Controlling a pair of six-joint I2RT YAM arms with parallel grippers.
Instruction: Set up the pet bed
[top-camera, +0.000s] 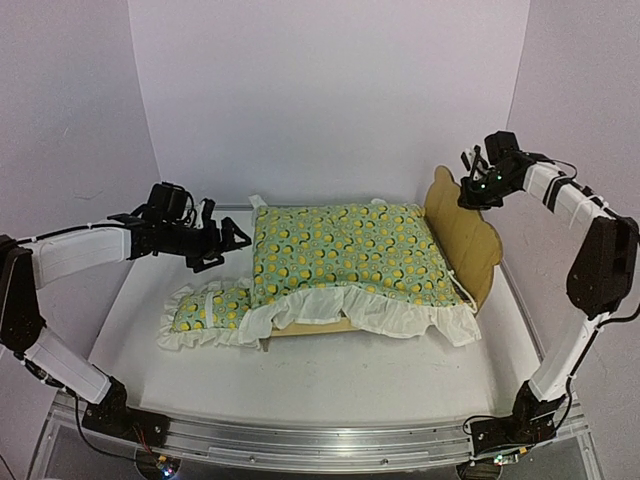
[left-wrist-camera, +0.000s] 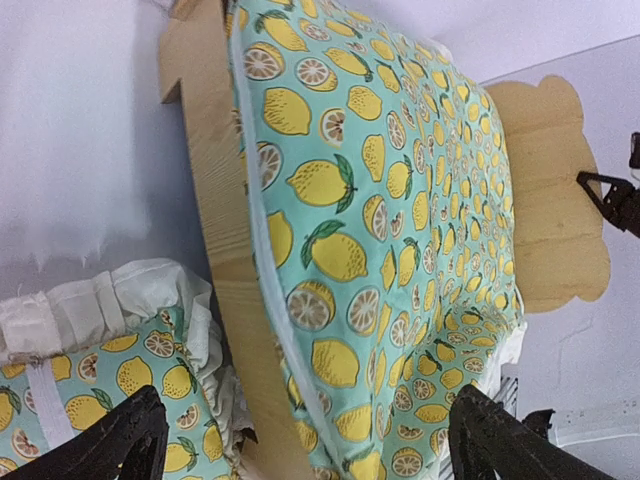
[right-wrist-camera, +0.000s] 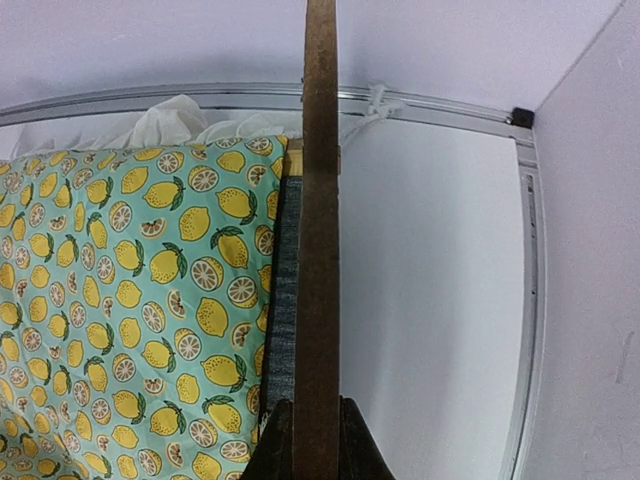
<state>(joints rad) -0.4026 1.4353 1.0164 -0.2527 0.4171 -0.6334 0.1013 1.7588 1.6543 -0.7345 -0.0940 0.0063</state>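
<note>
A: Top view, what step?
B: The pet bed (top-camera: 480, 255) sits mid-table (top-camera: 380, 370), headboard to the right. The quilt (top-camera: 345, 250) is spread over it. The pillow (top-camera: 210, 308) lies on the table at the foot end, touching the quilt's ruffle. Likely the pillow step, not yet done.
A: Grippers?
B: The left gripper (top-camera: 232, 250) hangs over the pillow with its jaws spread, holding nothing. The right gripper (top-camera: 472, 192) is at the headboard's top edge.

A: Left wrist?
B: Both fingers (left-wrist-camera: 110, 440) are wide apart at the bottom of the view. Below them are the pillow (left-wrist-camera: 110, 370), the plywood foot rail (left-wrist-camera: 215, 180) and the quilt (left-wrist-camera: 390, 200). The next move probably calls for dropping onto the pillow and pinching its ruffle or middle.
A: Anything in the way?
B: The rail and the quilt's hem are right beside the pillow, so the jaws could catch them too.

A: Right wrist?
B: The headboard (right-wrist-camera: 320, 200) shows edge-on, running down between the fingers (right-wrist-camera: 358, 450). The jaws are pressed onto it, pinching the wood, probably to steady the bed. The grey base panel (right-wrist-camera: 283, 300) shows beside the quilt (right-wrist-camera: 130, 280).
A: Risk?
B: The quilt covers nearly to the headboard, so little room is left for the pillow. The right gripper also sits over that end.
</note>
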